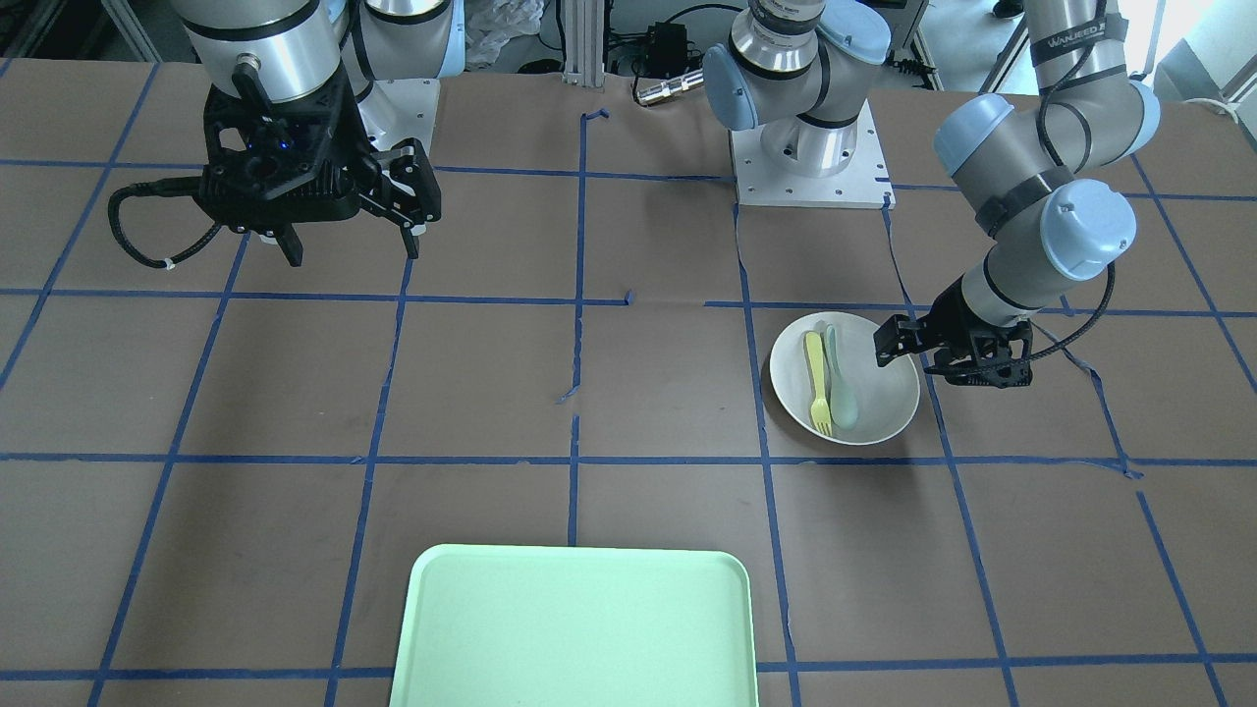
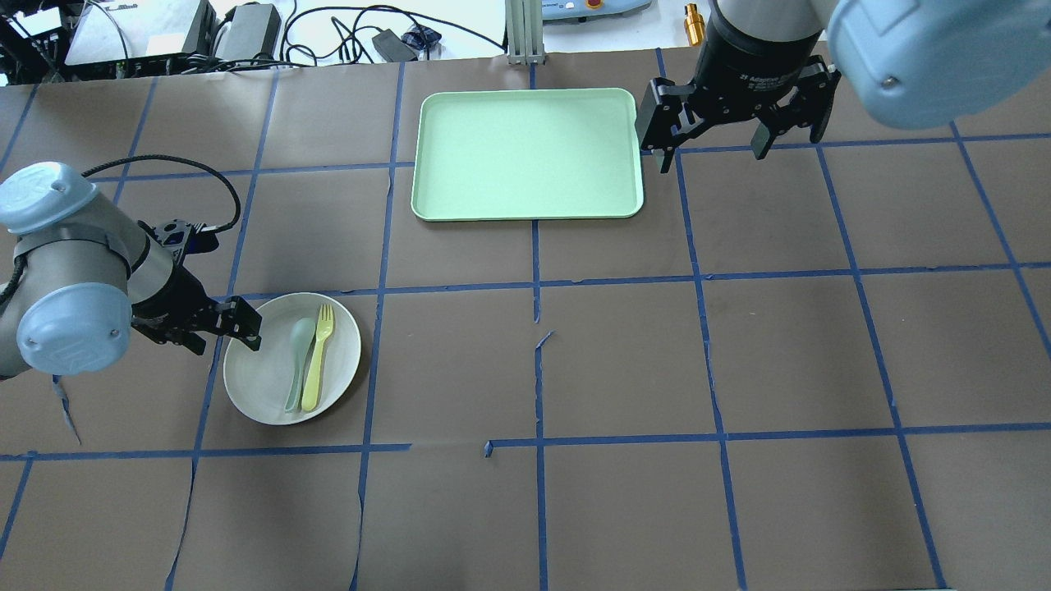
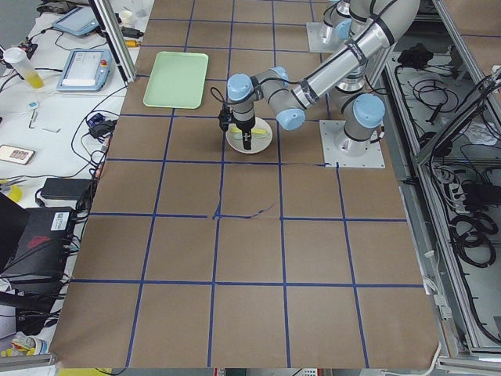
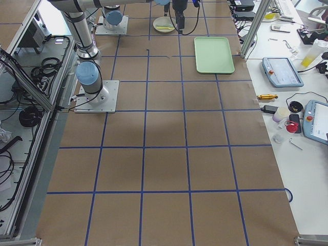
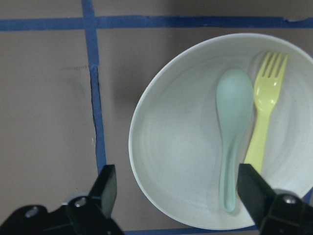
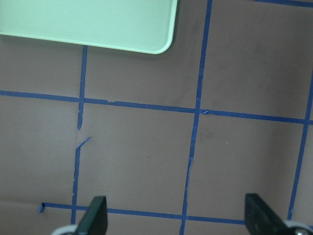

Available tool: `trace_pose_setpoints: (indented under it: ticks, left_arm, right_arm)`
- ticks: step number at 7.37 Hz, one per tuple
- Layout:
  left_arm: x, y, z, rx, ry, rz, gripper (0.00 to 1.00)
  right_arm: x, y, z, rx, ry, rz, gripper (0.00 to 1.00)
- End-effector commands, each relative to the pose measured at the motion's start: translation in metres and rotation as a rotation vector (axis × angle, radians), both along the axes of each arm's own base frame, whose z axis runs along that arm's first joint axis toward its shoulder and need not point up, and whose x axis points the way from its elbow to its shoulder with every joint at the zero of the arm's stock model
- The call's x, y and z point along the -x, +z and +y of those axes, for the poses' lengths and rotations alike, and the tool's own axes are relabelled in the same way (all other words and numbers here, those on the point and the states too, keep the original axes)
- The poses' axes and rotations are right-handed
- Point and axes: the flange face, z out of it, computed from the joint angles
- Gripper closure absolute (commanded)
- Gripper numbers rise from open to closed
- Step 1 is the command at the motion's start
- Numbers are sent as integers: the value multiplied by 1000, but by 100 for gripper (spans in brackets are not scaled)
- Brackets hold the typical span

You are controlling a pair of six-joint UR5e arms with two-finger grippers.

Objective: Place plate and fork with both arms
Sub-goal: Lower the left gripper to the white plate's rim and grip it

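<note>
Over plate (image 2: 264, 387) rim, left pincer (image 2: 226, 338), spread wide

Found round, shallow off-white plate (image 2: 254, 386) resting flat on table (image 2: 739, 369) in the overhead view's 8 o'clock sector, carrying small yellow fork (image 2: 318, 357) laid flat just 3 o'clock of centre, tines toward 12 o'clock.

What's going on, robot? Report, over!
Left claw open at plate rim. Right claw open, empty, raised above table. Fork on plate, spoon right against it.
</note>
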Motion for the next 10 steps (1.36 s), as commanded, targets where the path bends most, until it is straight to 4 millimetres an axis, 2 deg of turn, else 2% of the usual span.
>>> trace_pose_setpoints:
  ticks: [1, 2, 3, 4, 5, 6, 8, 9, 10]
  left_arm:
    - [-18, -23, 5, -44, 35, 2, 40]
    - [-19, -26, 5, -49, 36, 5, 52]
    - [-20, -30, 5, -57, 37, 9, 71]
    - [-20, -31, 4, -58, 34, 8, 85]
    - [-20, -31, 4, -60, 37, 8, 94]
    - [-21, -32, 3, -61, 38, 9, 98]
    - [-28, -30, 2, -53, 50, 22, 100]
    - [-47, -25, 2, -41, 60, 24, 100]
    - [-62, -19, 1, 17, 127, 124, 100]
  right_arm:
    - [0, 0, 0, -2, 0, 0, 0]
    - [0, 0, 0, -2, 1, 0, 0]
    - [0, 0, 0, -2, 2, 0, 0]
    - [0, 0, 0, -4, 2, 1, 0]
    - [0, 1, 0, -2, 0, 0, 0]
    - [0, 1, 0, -2, 1, 0, 0]
    - [0, 1, 0, -2, 1, 0, 0]
    - [0, 1, 0, 1, 2, 0, 0]
    - [0, 1, 0, -1, 0, 0, 0]
